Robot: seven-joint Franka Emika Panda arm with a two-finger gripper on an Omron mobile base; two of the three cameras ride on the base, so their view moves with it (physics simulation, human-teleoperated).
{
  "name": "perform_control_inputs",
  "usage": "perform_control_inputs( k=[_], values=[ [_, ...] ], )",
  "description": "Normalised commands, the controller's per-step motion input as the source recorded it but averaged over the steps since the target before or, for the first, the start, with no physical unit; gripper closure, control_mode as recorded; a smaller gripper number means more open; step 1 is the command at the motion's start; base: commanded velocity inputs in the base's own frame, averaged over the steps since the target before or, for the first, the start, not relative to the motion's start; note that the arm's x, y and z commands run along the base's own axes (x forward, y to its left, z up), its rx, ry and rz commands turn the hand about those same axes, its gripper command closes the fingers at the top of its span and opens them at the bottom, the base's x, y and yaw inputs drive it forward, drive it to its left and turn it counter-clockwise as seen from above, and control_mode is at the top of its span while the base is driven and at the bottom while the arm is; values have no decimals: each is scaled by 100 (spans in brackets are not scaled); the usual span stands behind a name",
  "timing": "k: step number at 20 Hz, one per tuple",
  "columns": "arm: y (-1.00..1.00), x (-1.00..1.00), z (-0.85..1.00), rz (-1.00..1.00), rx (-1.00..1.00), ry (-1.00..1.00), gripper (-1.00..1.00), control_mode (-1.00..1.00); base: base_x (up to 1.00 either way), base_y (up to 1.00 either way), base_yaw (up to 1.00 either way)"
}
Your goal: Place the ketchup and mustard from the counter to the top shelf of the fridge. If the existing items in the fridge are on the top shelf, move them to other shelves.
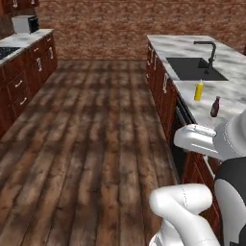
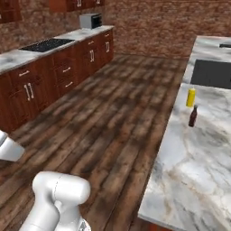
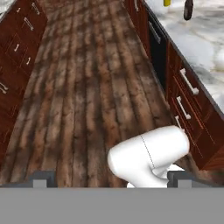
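A yellow mustard bottle (image 1: 198, 90) (image 2: 191, 97) stands upright on the marble island counter (image 1: 192, 45) (image 2: 194, 158), just in front of the sink. The dark red ketchup bottle (image 1: 215, 107) (image 2: 193, 116) stands close beside it, nearer to me. In the hand view both sit at the top edge, mustard (image 3: 166, 2) and ketchup (image 3: 188, 9). My gripper (image 3: 111, 179) is open with nothing between its fingertips (image 3: 43, 178); it hangs over the wooden floor, well short of the bottles. The fridge is out of view.
A black sink (image 1: 192, 68) with a dark faucet (image 1: 210, 53) is set in the island. Dark wood cabinets (image 3: 188, 109) and a black dishwasher front (image 3: 157, 43) face the aisle. Across the wide wooden floor (image 1: 96, 134) runs another counter with a cooktop (image 2: 45, 44) and microwave (image 2: 90, 20).
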Motion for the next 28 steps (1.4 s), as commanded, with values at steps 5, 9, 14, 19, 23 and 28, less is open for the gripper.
perform_control_inputs(
  k=[5,9,14,19,23,28],
  values=[
    [0,0,0,0,0,0,-100,100,20,65,-75],
    [0,0,0,0,0,0,-100,100,38,81,-67],
    [0,0,0,0,0,0,-100,100,55,88,-63],
    [0,0,0,0,0,0,-100,100,76,95,-57],
    [0,0,0,0,0,0,-100,100,75,92,-59],
    [0,0,0,0,0,0,-100,100,44,76,-67]
  ],
)
